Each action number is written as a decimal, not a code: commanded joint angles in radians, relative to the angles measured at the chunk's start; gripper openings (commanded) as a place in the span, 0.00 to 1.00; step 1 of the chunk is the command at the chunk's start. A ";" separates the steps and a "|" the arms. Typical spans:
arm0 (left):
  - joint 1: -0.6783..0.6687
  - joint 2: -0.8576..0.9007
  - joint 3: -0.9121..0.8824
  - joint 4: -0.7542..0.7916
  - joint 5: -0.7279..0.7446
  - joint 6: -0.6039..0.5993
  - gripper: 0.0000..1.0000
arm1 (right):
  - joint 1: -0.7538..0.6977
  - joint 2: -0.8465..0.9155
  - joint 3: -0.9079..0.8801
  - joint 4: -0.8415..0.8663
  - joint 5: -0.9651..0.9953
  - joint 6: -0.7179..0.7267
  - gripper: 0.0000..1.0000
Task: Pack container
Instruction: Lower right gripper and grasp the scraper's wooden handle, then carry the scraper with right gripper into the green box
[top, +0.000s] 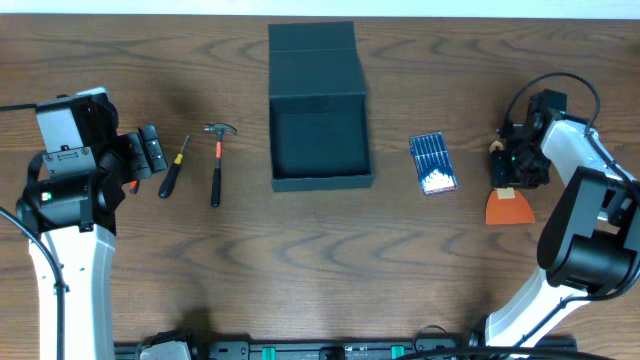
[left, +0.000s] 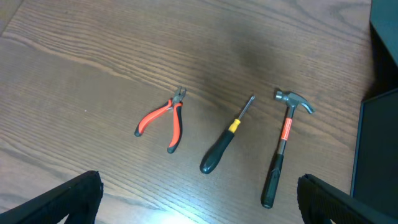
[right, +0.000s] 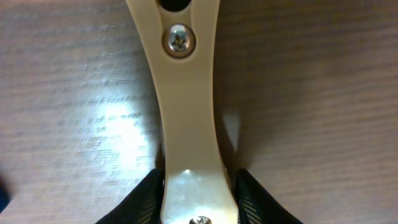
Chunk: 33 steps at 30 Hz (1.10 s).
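The dark teal-black container (top: 322, 181) stands open at the table's middle, its flap lid (top: 312, 60) folded back; its edge shows in the left wrist view (left: 376, 143). My left gripper (top: 150, 150) is open and empty (left: 199, 208), hovering left of a screwdriver (left: 225, 140), a hammer (left: 283, 146) and red-handled pliers (left: 163, 118). My right gripper (top: 512, 165) is shut (right: 199, 193) on the cream handle (right: 186, 93) of a scraper whose orange blade (top: 509, 208) rests on the table at the right.
A blue pack of small white-tipped pieces (top: 432, 163) lies between the container and the right gripper. In the overhead view the screwdriver (top: 174, 168) and hammer (top: 217, 160) lie left of the container. Arm bases stand at the front corners.
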<state>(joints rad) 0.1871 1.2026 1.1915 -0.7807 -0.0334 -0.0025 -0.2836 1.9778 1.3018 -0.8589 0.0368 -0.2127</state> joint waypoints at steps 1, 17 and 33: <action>0.004 0.004 0.019 0.000 -0.012 0.006 0.98 | 0.021 -0.124 0.084 -0.040 -0.070 0.032 0.15; 0.004 0.004 0.019 -0.001 -0.012 0.006 0.98 | 0.686 -0.496 0.256 0.006 -0.124 -0.214 0.01; 0.004 0.004 0.019 0.000 -0.012 0.006 0.98 | 0.858 -0.102 0.256 0.168 -0.040 -0.875 0.01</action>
<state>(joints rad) 0.1871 1.2026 1.1915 -0.7807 -0.0334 -0.0025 0.6025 1.8339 1.5520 -0.7132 -0.0509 -0.9470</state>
